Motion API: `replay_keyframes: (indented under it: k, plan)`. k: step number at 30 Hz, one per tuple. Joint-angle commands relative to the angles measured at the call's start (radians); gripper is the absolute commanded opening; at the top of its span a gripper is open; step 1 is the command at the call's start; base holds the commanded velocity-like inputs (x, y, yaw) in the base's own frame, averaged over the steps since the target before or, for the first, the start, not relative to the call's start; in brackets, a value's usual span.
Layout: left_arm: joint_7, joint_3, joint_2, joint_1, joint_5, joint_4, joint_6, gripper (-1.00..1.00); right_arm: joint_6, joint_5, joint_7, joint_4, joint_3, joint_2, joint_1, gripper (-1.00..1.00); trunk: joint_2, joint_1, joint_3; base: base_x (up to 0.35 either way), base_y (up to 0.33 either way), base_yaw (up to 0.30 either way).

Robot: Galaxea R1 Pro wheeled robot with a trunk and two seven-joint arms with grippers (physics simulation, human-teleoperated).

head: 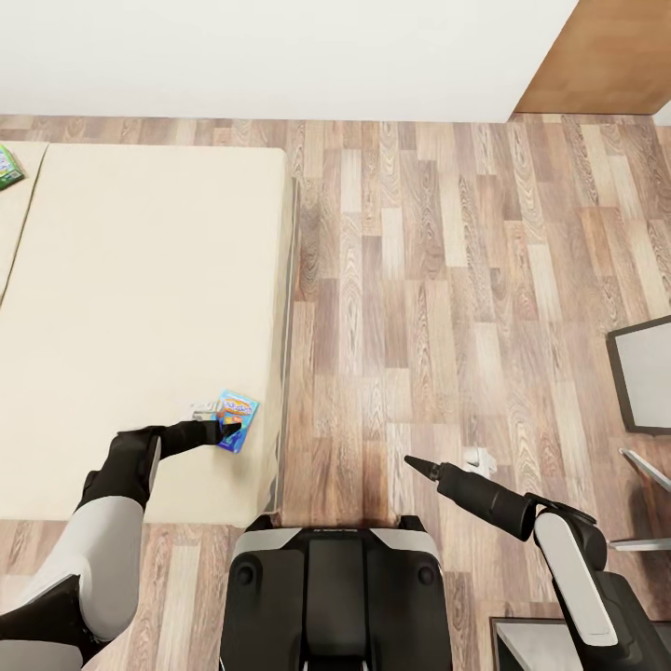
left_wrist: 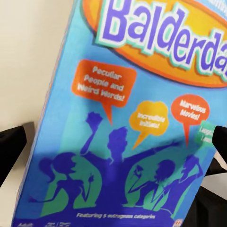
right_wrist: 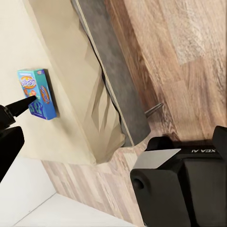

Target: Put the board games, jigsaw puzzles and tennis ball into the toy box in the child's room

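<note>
Here the blue board game (head: 237, 419) lies on the bed (head: 140, 308), near its near right corner. The left gripper (head: 222, 431) reaches it, fingers (left_wrist: 10, 149) spread wide on either side of the box, not closed. A second, green board game (head: 8, 168) sits at the bed's far left. The right gripper (head: 411, 461) hovers over the wood-plank floor (head: 447, 280), fingers spread wide, holding nothing.
</note>
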Motion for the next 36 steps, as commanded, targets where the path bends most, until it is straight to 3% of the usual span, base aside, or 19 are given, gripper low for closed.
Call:
replay_keyframes:
  k: [1,2,3,36]
  plan:
    - [-0.002,0.004,-0.002,0.0,0.0,-0.002,0.011,1.0,0.005,0.006,0.008,0.0,-0.002,-0.001,0.0,1.0,-0.001,0.001,-0.001,0.0,0.0,0.0]
    - [0.003,0.004,-0.003,0.0,0.005,-0.005,0.016,1.0,0.004,0.006,0.008,0.001,-0.002,-0.003,0.0,1.0,-0.001,0.001,-0.001,0.0,0.0,0.0]
    - [0.037,0.003,-0.004,0.001,0.068,-0.007,0.04,1.0,0.004,0.006,0.008,0.001,-0.002,-0.004,0.0,1.0,-0.001,0.001,-0.001,0.0,0.0,0.0]
    - [0.02,0.002,-0.015,0.003,0.065,-0.005,0.041,1.0,0.005,0.008,0.01,0.001,-0.002,-0.005,0.0,1.0,-0.001,0.001,-0.001,0.0,0.0,0.0]
